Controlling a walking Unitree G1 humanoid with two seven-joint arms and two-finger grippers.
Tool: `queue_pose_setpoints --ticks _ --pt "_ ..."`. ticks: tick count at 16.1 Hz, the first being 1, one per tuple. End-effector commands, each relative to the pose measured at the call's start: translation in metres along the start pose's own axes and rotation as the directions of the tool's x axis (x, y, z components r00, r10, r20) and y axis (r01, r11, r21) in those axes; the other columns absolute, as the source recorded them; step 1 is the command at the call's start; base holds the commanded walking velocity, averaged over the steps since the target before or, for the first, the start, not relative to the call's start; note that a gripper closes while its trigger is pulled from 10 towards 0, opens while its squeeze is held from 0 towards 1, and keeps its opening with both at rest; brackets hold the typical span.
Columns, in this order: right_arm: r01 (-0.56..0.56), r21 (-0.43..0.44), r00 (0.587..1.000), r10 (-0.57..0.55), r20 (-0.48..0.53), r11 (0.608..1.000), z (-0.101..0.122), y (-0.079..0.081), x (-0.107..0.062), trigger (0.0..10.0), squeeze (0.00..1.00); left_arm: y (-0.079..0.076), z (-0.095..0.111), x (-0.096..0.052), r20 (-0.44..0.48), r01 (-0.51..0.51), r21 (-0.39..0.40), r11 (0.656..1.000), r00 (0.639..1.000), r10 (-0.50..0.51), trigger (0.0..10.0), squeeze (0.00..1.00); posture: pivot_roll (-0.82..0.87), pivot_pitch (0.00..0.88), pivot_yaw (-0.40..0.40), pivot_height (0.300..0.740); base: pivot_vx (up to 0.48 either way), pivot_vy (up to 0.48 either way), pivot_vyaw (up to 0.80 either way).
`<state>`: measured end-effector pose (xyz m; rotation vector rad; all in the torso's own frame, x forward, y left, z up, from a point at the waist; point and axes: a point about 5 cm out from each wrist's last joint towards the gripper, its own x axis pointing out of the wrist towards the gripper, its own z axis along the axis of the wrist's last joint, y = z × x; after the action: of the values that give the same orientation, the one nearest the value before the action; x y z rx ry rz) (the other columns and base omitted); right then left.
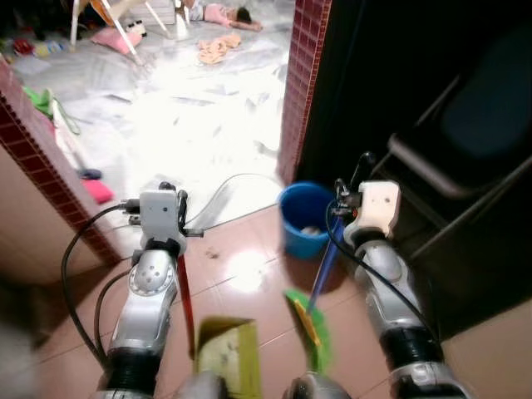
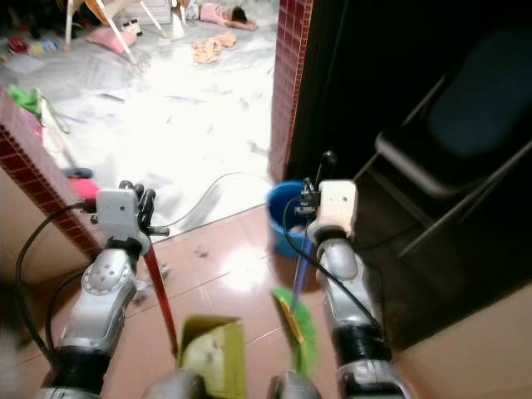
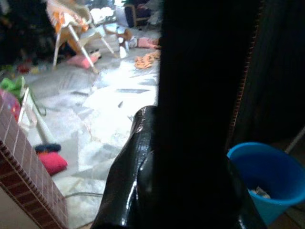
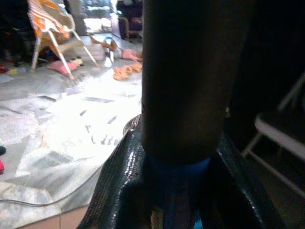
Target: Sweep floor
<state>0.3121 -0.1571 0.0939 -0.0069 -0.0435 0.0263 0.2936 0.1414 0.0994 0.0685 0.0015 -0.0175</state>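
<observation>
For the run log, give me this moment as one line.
left end effector: shut on dustpan handle | right end effector: shut on broom handle | dustpan, broom head on floor | blue bucket ahead

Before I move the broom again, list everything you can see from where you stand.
Yellow-green plastic dustpan on a red handle: one, on the brown tiles near the robot, held by the left arm.
Green-bristled broom on a blue handle: one, right of the dustpan, held by the right arm.
Round blue plastic bucket: one, on the brown tiles by the red brick pillar.
Dark folding chair: one, in the shaded area at right.
Pink cushion: one, far side of the white marble floor.
Orange cloth: one, crumpled on the marble.
Left end effector: shut on the dustpan handle.
Right end effector: shut on the broom handle.
</observation>
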Motion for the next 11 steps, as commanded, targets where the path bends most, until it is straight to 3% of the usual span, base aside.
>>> queue_pose_setpoints --ticks 1,11 --pt "-0.025 -0.001 0.999 0.025 0.034 1.000 0.0090 0.0055 0.0050 10.0 0.00 0.0012 0.0108 0.0014 0.048 -0.005 0.001 1.000 0.999 0.005 10.0 0.00 -0.01 0.045 0.005 0.740 0.000 0.000 0.77" --pt "-0.066 0.007 0.997 0.066 0.037 0.998 0.0106 0.0124 0.0070 10.0 0.00 -0.0076 0.0129 0.0022 0.044 0.009 0.040 0.999 0.999 -0.010 10.0 0.00 -0.01 0.058 0.006 0.740 0.000 0.000 0.77"
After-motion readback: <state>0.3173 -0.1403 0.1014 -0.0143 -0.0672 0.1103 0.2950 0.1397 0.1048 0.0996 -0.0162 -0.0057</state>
